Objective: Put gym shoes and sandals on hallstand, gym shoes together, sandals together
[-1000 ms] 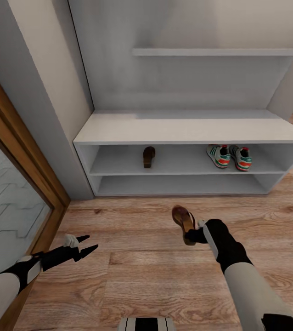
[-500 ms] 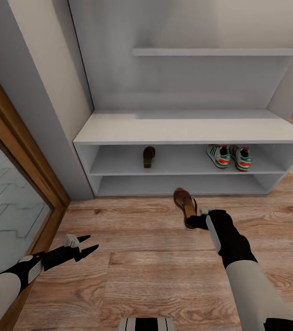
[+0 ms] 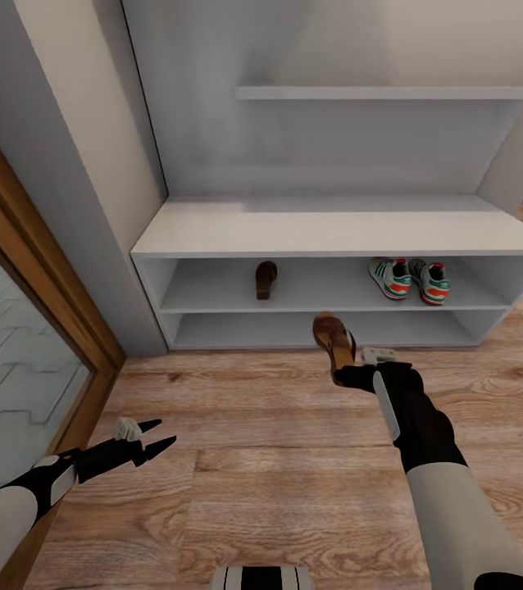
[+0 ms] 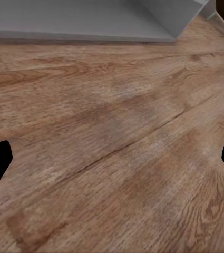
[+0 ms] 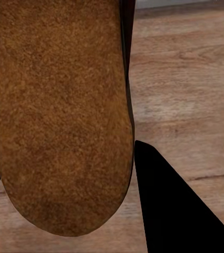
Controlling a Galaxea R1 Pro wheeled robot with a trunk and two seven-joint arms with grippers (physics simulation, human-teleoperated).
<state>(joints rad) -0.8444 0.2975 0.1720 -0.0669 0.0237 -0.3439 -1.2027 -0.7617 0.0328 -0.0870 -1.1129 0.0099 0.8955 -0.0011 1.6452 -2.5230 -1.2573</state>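
Sandal (image 3: 333,340) clamped in right gripper (image 3: 345,375) near the hallstand's (image 3: 327,233) front edge, its tan footbed up close on wrist cam; left gripper (image 3: 153,437) spread open.

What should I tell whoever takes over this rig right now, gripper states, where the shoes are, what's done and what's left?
Right gripper: jaws shut on the second sandal, held in the air in front of the hallstand.
Left gripper: jaws open, nothing held, low over the corridor floor.
Done: both gym shoes sit side by side on the upper open shelf, toward its right; first sandal sits on the same shelf, further left.
Left: set the held sandal beside the first one, then release.
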